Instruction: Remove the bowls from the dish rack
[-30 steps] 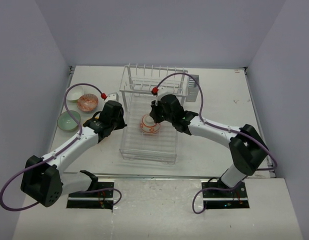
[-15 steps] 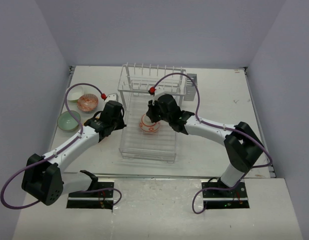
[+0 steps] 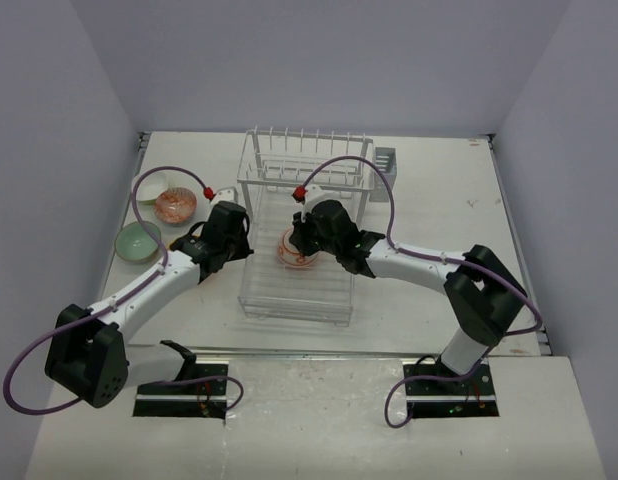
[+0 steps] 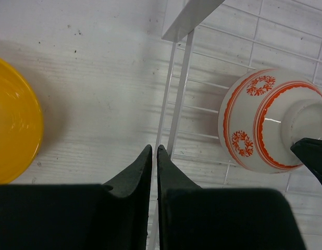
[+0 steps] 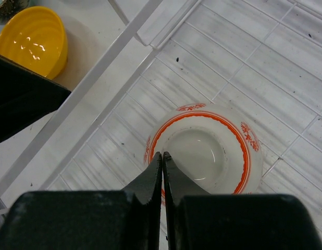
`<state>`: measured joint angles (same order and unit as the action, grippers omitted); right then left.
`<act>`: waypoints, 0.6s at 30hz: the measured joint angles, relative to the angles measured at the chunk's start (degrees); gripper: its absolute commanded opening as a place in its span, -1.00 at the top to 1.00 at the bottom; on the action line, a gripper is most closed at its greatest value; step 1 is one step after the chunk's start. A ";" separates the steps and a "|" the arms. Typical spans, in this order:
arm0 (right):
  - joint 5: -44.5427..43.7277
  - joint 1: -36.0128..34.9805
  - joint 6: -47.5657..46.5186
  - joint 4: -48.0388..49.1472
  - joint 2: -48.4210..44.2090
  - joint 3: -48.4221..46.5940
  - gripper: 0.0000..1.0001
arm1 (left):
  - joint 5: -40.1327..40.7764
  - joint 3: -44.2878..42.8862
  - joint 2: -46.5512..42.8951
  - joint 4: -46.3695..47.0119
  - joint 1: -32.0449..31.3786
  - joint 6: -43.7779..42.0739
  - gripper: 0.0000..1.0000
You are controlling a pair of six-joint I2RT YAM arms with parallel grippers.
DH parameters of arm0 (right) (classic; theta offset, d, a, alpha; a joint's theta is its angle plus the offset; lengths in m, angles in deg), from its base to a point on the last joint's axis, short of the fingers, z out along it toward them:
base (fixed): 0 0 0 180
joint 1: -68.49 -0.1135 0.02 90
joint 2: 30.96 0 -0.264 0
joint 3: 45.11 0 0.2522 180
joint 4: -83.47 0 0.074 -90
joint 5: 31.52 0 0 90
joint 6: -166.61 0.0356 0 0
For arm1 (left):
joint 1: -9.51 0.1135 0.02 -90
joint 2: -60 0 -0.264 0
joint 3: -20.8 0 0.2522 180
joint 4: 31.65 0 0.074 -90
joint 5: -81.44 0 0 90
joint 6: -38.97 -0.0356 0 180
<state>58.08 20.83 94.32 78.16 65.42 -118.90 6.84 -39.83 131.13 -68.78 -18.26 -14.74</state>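
A white bowl with an orange-red pattern [image 3: 297, 252] lies upturned and tilted on the lower tray of the white wire dish rack [image 3: 294, 295]. My right gripper [image 3: 302, 238] is shut, its tips [image 5: 162, 155] pressed against the bowl [image 5: 213, 151] beside its foot ring, gripping nothing. My left gripper [image 3: 245, 240] is shut and empty, hovering over the rack's left edge wire [image 4: 174, 104]. From there the bowl [image 4: 255, 122] is seen to the right. An orange-yellow bowl [image 4: 12, 122] sits on the table just left of the rack, also in the right wrist view [image 5: 32, 39].
On the table to the left stand a mint green bowl [image 3: 137, 241] and a reddish patterned bowl [image 3: 175, 205] next to a pale one [image 3: 149, 187]. A grey cutlery holder [image 3: 385, 160] hangs at the rack's back right. Upright prongs line the upper tier [image 3: 304, 140].
My right gripper has moved left against the bowl, nudging it and the rack slightly left. The left arm has hardly moved.
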 measured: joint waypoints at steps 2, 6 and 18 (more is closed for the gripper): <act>0.00 0.00 0.04 0.42 -0.07 0.33 1.00 | 0.00 0.02 0.15 0.02 0.00 0.00 0.86; 0.09 0.00 0.24 0.81 -0.07 0.50 1.00 | -0.13 0.31 0.17 0.13 0.00 0.04 0.86; 0.66 -2.25 1.01 1.92 0.66 0.42 1.00 | -1.46 0.87 0.11 0.17 0.02 0.09 0.81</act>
<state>58.74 18.58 95.33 80.08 66.08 -118.48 5.37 -38.96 131.24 -68.61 -18.24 -14.65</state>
